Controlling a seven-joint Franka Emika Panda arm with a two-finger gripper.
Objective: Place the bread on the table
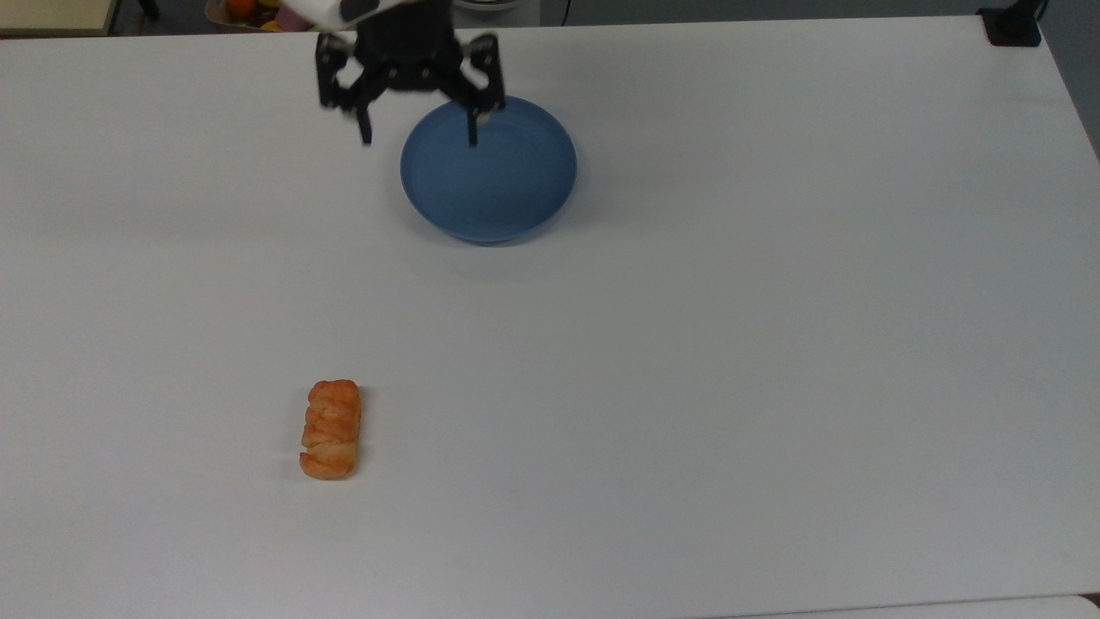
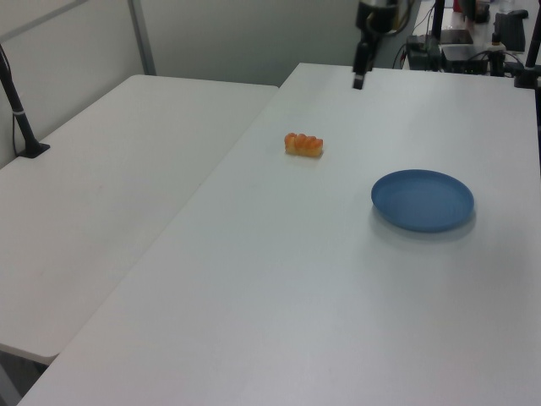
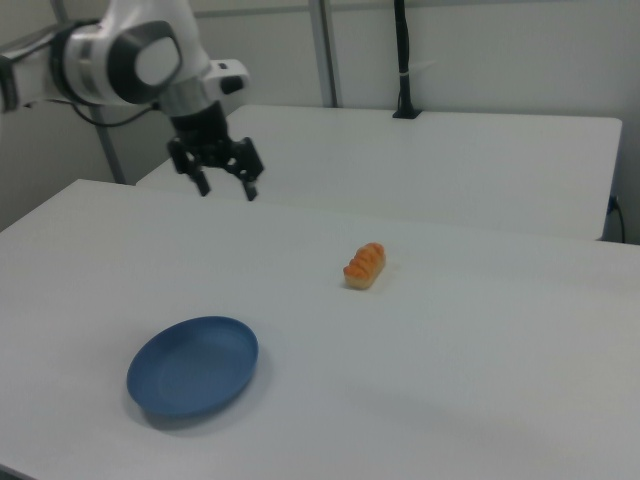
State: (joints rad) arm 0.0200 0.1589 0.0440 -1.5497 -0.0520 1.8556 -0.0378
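The small oblong golden-orange bread (image 1: 330, 429) with its ridged glazed top lay flat on the large plain white table (image 1: 773, 344), alone, well apart from the round blue plate (image 1: 524, 206). The black two-finger gripper (image 1: 418, 136) hung above the table with fingers spread and nothing between them; the top view's upper edge cut off the arm, and the fingertips overlapped the plate's far rim there.
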